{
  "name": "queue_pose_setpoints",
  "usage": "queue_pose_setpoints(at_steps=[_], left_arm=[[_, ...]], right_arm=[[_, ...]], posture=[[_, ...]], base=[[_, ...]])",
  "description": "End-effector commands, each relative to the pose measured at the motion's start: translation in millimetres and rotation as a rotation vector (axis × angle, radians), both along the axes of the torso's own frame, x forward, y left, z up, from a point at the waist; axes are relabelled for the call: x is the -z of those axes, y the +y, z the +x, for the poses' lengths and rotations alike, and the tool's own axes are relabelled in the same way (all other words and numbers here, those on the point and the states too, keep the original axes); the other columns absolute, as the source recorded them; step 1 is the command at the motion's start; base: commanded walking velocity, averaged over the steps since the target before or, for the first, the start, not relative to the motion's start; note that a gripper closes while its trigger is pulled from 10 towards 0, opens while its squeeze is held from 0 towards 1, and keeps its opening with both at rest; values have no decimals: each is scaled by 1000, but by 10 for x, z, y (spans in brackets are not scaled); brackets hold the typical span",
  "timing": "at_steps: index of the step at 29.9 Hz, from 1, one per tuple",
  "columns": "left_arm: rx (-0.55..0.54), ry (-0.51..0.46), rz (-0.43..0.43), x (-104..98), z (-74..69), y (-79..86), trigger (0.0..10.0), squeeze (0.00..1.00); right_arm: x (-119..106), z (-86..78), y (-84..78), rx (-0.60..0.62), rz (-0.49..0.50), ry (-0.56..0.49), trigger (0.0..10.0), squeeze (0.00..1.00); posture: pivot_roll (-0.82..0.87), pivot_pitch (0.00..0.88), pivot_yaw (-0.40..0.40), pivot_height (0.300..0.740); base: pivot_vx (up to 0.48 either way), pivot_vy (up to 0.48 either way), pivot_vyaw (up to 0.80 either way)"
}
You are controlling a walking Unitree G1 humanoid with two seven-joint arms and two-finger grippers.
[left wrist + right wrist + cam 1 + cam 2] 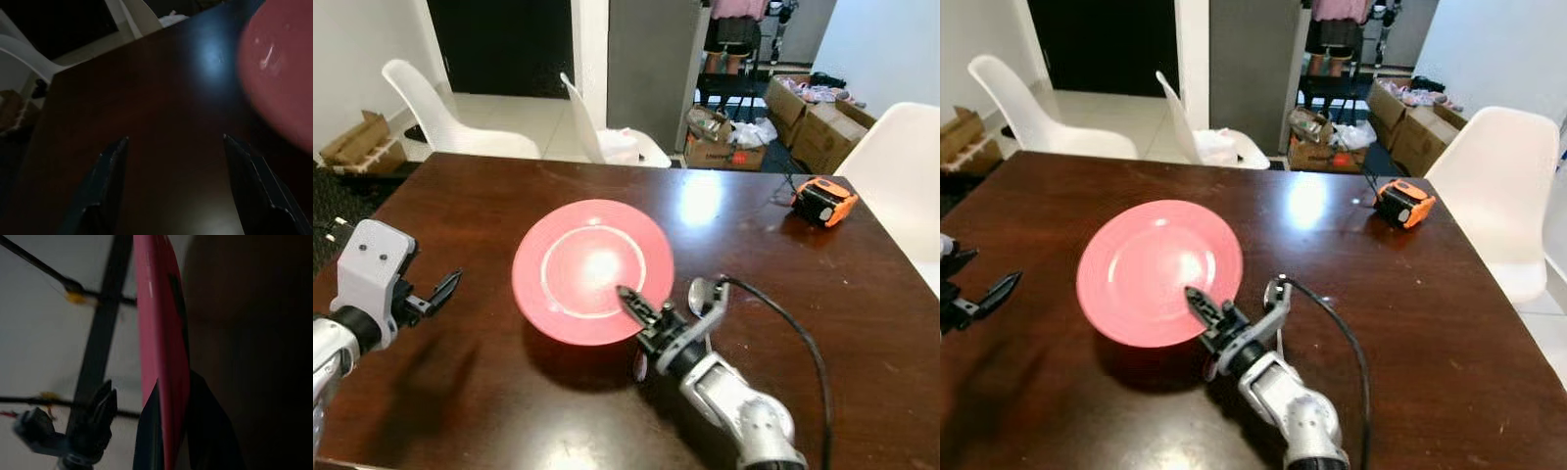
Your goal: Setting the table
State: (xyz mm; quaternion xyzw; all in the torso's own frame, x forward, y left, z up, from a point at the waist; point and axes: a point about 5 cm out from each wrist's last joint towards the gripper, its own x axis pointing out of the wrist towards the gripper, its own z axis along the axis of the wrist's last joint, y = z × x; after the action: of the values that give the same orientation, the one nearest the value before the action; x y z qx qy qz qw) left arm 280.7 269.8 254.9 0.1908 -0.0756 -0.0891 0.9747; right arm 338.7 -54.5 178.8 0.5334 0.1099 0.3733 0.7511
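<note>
Right gripper (641, 315) pinched near rim of pink plate (587, 264), plate raised above table (460, 196) (shadow beneath). Plate judged rigid, smooth, slip-prone, breakable; rim best hold. Left gripper (440, 291) beside, fingers wide, empty.

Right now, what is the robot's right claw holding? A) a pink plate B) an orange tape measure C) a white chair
A: the right claw pinches the near rim of the pink plate, and the right wrist view shows the rim between its fingers.
</note>
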Motion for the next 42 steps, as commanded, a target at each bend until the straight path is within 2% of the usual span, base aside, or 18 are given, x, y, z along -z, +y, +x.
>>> queue_pose_setpoints(at_steps=[1,7,15,16,17,18,26,34,35,36,39,42], left_arm=[[22,16,-17,47,-46,-70,10000,0],[35,21,-20,63,-69,-135,10000,0],[40,34,-37,113,-69,-207,10000,0],[42,36,-39,112,-76,-216,10000,0],[42,36,-39,112,-76,-216,10000,0],[41,37,-40,113,-81,-211,10000,0],[37,42,-41,145,-96,-216,10000,0],[43,45,-47,160,-69,-233,10000,0],[46,45,-48,161,-61,-239,10000,0],[55,45,-50,163,-43,-258,10000,0],[56,45,-50,164,-38,-262,10000,0],[60,46,-53,178,-18,-267,10000,0]], right_arm=[[40,-9,113,-68,-47,39,10000,0],[155,-33,107,-108,-127,103,10000,0],[224,-179,185,-202,-95,118,10000,0],[241,-221,228,-225,-90,123,10000,388],[241,-221,228,-225,-90,123,10000,388],[234,-254,256,-247,-79,114,10000,1000],[147,-367,314,-306,-56,78,10000,1000],[-42,-343,156,-146,-91,49,10000,1000],[-57,-346,118,-116,-104,53,10000,663],[-68,-382,27,-53,-156,58,10000,0],[-68,-406,-3,-42,-166,60,10000,0],[-82,-538,-133,2,-199,68,10000,0]], posture=[[190,253,15,740],[184,262,-3,740],[179,263,-2,740],[182,261,-3,740],[182,261,-3,740],[183,259,-4,740],[177,252,-6,740],[152,240,0,740],[152,240,0,740],[147,237,1,740],[142,235,0,740],[126,228,1,740]], base=[[0,0,0],[0,0,0],[0,0,0],[0,0,0],[0,0,0],[0,0,0],[0,0,0],[0,0,0],[0,0,0],[0,0,0],[0,0,0],[0,0,0]])
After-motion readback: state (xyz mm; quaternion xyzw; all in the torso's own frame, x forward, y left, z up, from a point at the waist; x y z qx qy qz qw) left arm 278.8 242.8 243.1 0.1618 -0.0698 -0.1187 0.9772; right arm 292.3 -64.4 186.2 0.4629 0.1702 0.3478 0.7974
